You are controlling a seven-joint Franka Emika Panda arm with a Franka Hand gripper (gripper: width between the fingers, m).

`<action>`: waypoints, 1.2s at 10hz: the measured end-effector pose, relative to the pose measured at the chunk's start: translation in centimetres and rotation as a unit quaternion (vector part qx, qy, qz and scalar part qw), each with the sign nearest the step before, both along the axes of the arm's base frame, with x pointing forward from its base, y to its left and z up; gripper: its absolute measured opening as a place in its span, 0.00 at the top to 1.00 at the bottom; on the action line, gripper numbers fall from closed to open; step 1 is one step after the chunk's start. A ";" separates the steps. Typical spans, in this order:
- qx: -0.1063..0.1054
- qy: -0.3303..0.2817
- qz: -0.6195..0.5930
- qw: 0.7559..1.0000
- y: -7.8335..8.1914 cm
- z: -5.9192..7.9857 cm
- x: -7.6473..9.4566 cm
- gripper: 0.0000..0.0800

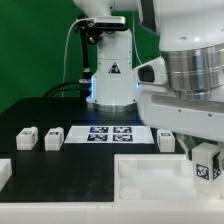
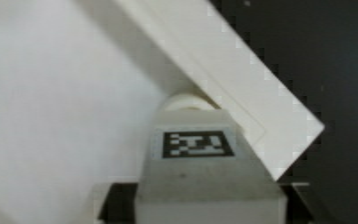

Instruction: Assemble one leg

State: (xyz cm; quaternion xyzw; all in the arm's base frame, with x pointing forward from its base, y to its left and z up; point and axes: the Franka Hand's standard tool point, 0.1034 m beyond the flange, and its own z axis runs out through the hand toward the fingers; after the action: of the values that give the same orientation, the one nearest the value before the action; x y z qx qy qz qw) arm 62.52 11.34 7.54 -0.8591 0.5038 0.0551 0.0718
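The arm [image 1: 188, 75] reaches low over the tray piece [image 1: 150, 168], jaws clamped on a leg [image 1: 207, 165].

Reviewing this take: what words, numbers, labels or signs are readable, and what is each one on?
No words or numbers can be read.
On the robot base: a black triangle sign, symbol too small to read.
On the marker board: four black-and-white square tags, patterns only.
On the leg in the gripper: two square tags, patterns only.
On the loose legs: marks too small to read.
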 end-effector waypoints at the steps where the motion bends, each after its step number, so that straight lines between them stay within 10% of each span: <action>1: 0.007 0.007 -0.076 0.997 0.5 -0.1 -0.2 0.63; 5: 0.020 0.019 -0.161 0.987 0.6 -0.2 -0.1 0.62; 6: 0.020 0.012 -0.125 0.992 0.6 -0.2 -0.2 0.39; 8: 0.014 -0.010 -0.003 1.000 0.4 -0.3 -0.3 0.23; 12: -0.001 -0.062 0.255 0.965 0.6 -0.3 -0.1 0.19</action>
State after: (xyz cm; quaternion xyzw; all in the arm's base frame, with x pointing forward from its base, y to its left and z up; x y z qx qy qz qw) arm 62.39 11.96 7.23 -0.9609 0.2627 0.0182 0.0859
